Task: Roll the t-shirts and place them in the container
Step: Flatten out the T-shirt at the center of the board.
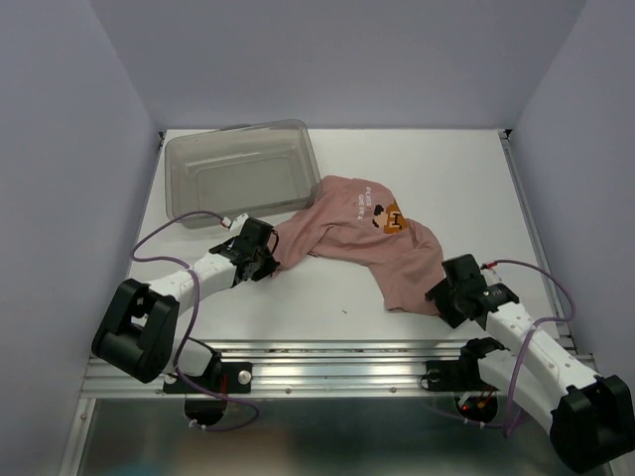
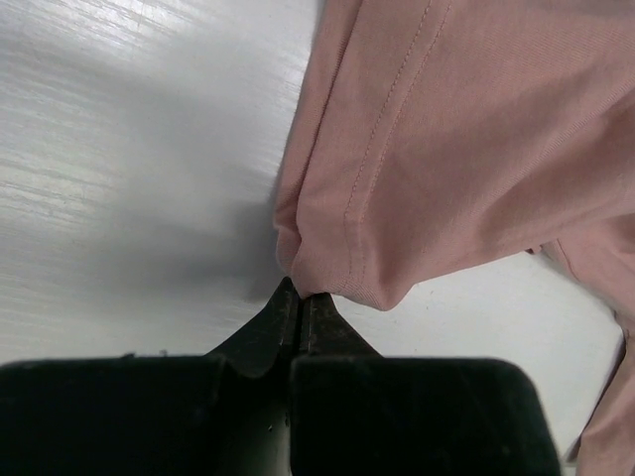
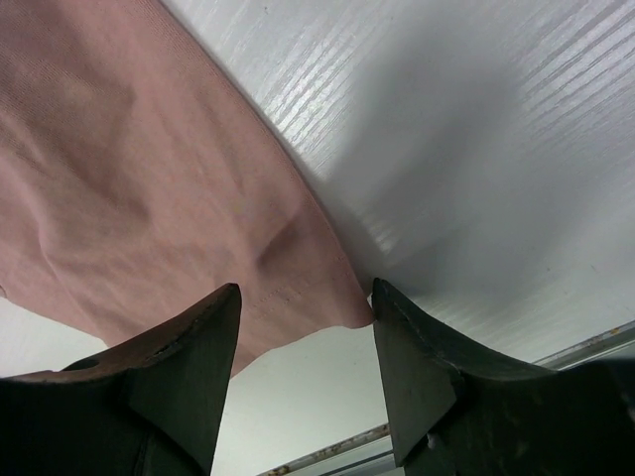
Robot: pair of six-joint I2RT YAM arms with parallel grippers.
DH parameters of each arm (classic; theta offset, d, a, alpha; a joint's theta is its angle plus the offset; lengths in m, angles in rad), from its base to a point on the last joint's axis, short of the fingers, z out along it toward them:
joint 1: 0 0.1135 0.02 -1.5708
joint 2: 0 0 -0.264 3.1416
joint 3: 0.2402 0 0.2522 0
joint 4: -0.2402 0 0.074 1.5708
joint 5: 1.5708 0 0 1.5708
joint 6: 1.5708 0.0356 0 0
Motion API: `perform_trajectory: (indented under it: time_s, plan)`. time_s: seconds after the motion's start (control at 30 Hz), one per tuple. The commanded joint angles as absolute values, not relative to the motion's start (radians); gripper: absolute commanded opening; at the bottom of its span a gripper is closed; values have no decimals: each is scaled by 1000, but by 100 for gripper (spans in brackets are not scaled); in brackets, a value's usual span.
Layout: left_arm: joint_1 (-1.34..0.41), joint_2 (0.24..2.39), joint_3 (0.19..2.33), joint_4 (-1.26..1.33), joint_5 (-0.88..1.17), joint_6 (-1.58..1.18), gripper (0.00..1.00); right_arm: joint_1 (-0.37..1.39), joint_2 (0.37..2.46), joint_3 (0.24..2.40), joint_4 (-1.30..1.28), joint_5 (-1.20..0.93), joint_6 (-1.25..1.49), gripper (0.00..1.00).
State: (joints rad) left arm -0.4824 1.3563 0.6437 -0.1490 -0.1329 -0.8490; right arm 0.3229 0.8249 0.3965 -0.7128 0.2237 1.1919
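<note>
The dusty-pink t-shirt [image 1: 342, 230] lies crumpled across the middle of the white table, its small orange and white chest print facing up. At its left end my left gripper [image 1: 268, 260] is low over the table and shut on a stitched hem fold of the t-shirt [image 2: 446, 149], pinched right at the fingertips [image 2: 288, 307]. My right gripper [image 1: 442, 294] sits at the shirt's near right corner with its jaws apart. That hem corner of the t-shirt [image 3: 149, 169] lies flat on the table between the fingers [image 3: 203, 337], just touching the right one.
A clear grey plastic bin [image 1: 182, 167] stands at the back left, close behind the shirt's left part. The table's metal front rail [image 1: 327, 349] runs just below both grippers. Purple cables loop beside each arm.
</note>
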Motion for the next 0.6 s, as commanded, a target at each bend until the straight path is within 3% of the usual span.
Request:
perform_trajectory:
  time_s: [0.0, 0.1, 0.17, 0.23, 0.27, 0.33, 0.57]
  plan:
    - [-485, 1319, 678, -164, -150, -834, 0, 327, 839, 380, -687, 238, 1195, 61]
    - [-485, 1313, 680, -167, -153, -834, 0, 327, 848, 364, -654, 250, 1193, 59]
    - [-485, 1309, 687, -173, -153, -830, 0, 327, 859, 354, -595, 262, 1183, 51]
    - [-486, 1305, 698, -179, -149, -822, 0, 327, 871, 356, -539, 279, 1166, 34]
    - [-485, 1302, 719, -189, -143, -812, 0, 327, 883, 389, -532, 313, 1161, 14]
    - [-485, 1286, 770, -198, -100, -760, 0, 327, 890, 486, -516, 388, 1115, 1]
    - [-486, 1220, 1064, -281, -71, -626, 0, 327, 923, 862, -433, 681, 875, 1]
